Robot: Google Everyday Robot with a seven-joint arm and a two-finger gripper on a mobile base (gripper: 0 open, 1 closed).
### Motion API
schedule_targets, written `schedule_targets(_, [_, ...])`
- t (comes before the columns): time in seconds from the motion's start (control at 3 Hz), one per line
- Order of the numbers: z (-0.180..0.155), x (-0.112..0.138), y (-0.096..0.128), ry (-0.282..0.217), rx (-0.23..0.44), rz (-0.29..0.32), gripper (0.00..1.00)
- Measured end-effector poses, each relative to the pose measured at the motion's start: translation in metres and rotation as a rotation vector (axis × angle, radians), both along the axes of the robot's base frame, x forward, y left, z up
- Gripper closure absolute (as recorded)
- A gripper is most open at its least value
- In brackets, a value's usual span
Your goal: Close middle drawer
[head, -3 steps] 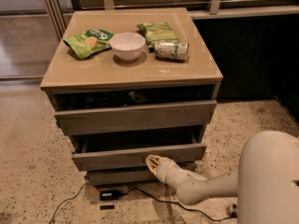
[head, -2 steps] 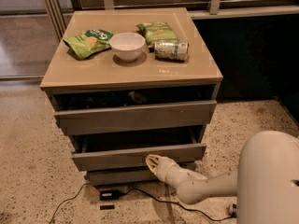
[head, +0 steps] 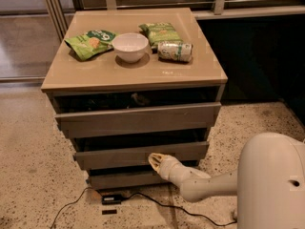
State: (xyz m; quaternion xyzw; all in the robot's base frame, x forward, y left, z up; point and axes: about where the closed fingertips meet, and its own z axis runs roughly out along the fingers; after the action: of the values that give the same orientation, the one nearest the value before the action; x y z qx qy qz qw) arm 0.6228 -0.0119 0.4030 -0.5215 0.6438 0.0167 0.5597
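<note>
One arm [head: 214, 184] reaches out low from white rounded body shell [head: 271, 175]; shell sits behind and to right of tool. Arm runs near level, rising slightly toward tool, thickest where it meets shell. Thick white wrist [head: 177, 171] just behind tool, angled up-left. At arm's far end: gripper [head: 156, 160], pale yellowish tip pointing up-left. Directly ahead of tip, at tip height: middle drawer [head: 119, 155] front; touching or just short of it, cannot tell.
</note>
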Motion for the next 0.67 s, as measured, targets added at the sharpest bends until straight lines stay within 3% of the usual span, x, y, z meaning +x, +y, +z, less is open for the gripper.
schedule_targets(0.33, [-0.0039,0.0176,-0.0029,-0.012,-0.007,-0.004,1.0])
schedule_targets(0.67, [-0.0039,0.0156,-0.003,-0.012,-0.007,-0.004,0.96])
